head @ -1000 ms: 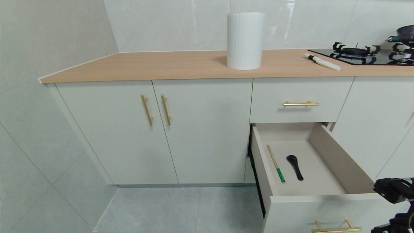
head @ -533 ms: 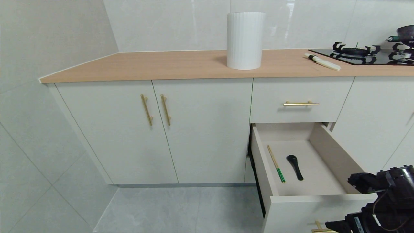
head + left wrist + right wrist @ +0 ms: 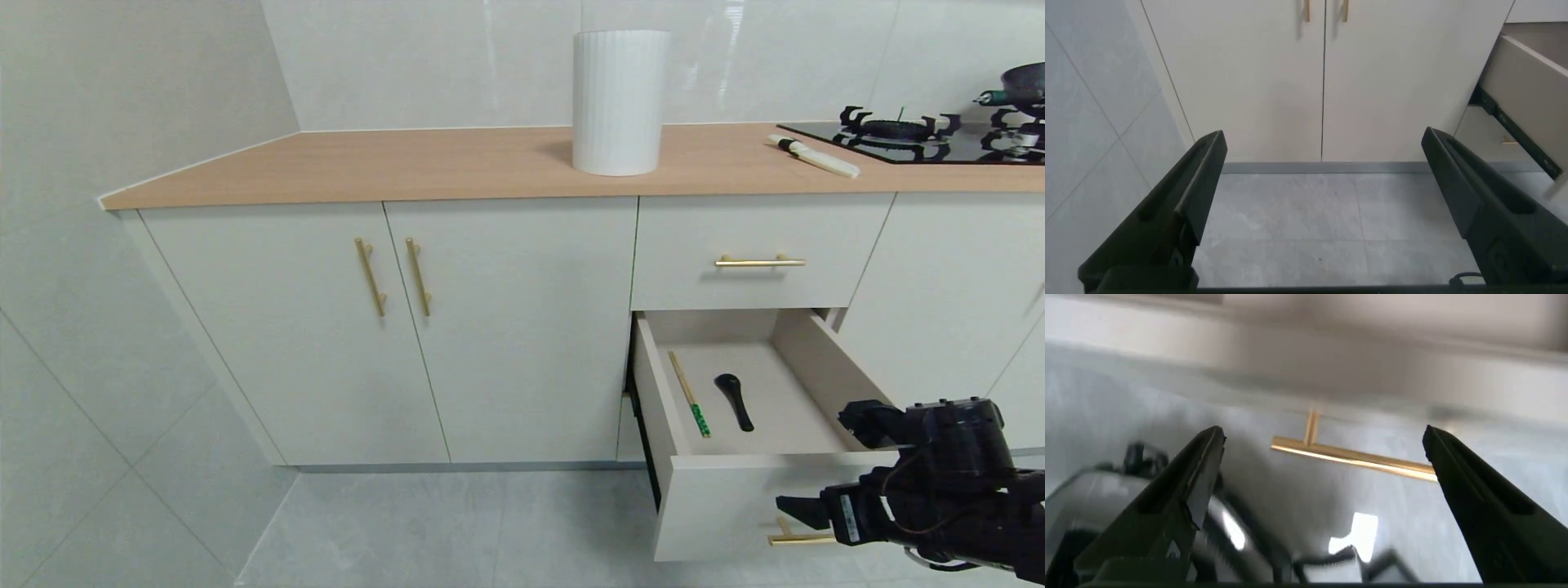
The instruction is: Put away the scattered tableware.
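The lower drawer [image 3: 710,506] stands partly open. Inside it lie a pair of wooden chopsticks with green tips [image 3: 688,394] and a black spoon [image 3: 733,400]. My right gripper [image 3: 816,457] is open against the drawer's front panel, just above its gold handle [image 3: 796,537]. In the right wrist view the gripper [image 3: 1323,437] is spread wide, with the gold handle [image 3: 1360,460] between and beyond its fingers, not grasped. My left gripper [image 3: 1323,139] hangs open and low over the grey floor, facing the cabinet doors [image 3: 1323,73]. The drawer's edge [image 3: 1527,82] shows to one side.
On the wooden counter [image 3: 408,167] stand a tall white ribbed cylinder [image 3: 616,102] and a white-sheathed knife [image 3: 812,155] beside the black gas stove [image 3: 914,135]. The upper drawer [image 3: 759,262] is closed. Grey tiled floor [image 3: 457,531] lies open to the left.
My right arm has come down a little and moved left to the drawer front. The drawer has slid part of the way in, carrying the chopsticks and spoon with it.
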